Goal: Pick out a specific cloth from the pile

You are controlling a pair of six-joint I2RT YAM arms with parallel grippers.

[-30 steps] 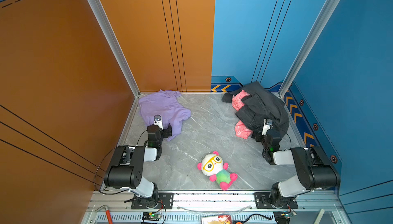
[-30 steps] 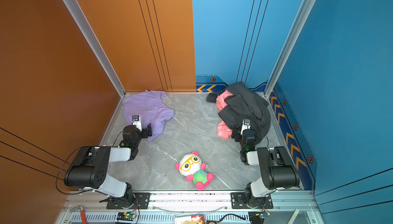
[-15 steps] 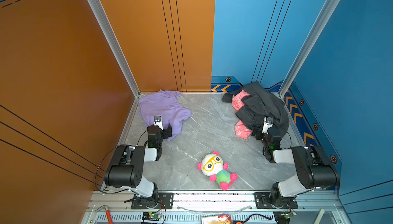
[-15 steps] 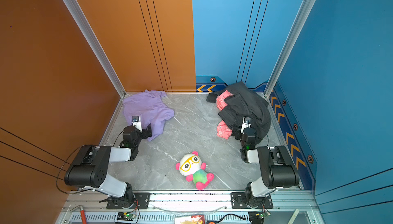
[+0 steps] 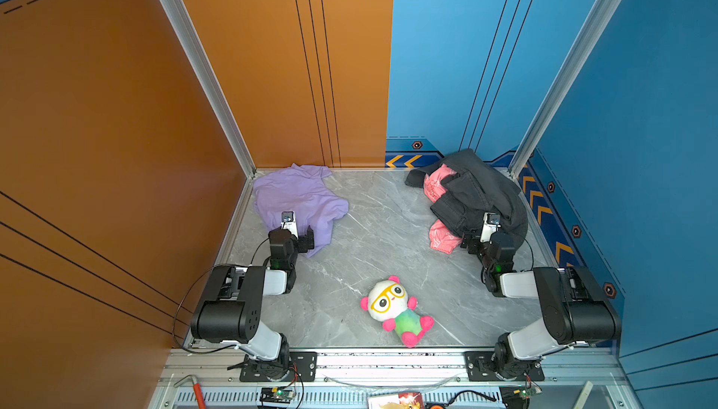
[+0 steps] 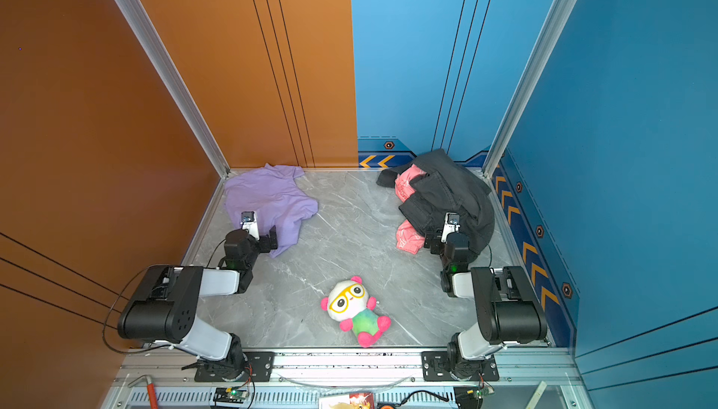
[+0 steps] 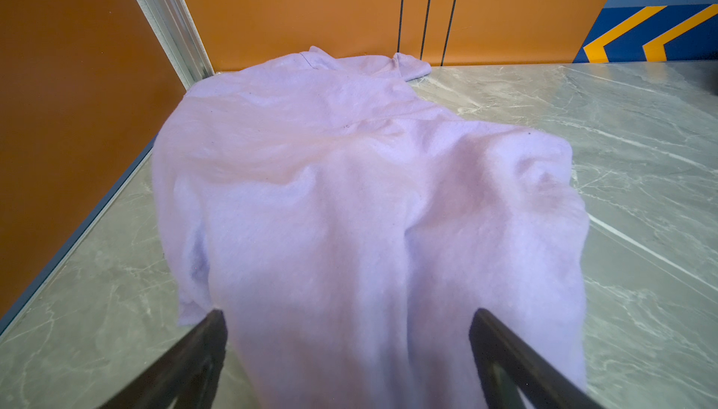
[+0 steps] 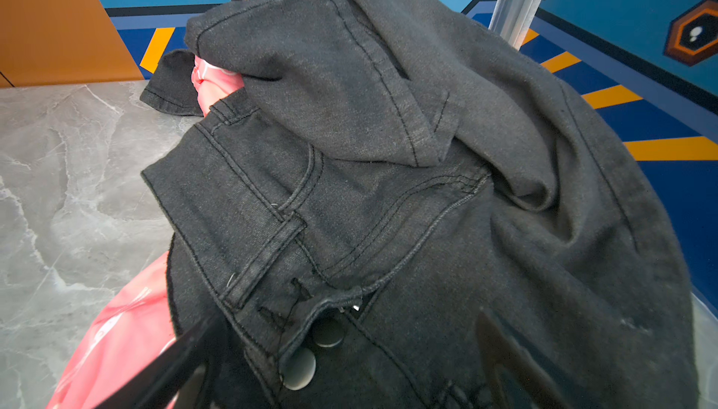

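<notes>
Rumpled lavender cloth [image 5: 299, 201], spread flat, well apart from the pile [image 5: 472, 197]

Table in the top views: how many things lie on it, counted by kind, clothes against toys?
Clothes: 3 (lavender shirt, pink garment, dark grey jeans)
Toys: 1 (plush toy)
Total: 4

Top pair overhead, look down, same scene; wrist cams low, close.
</notes>
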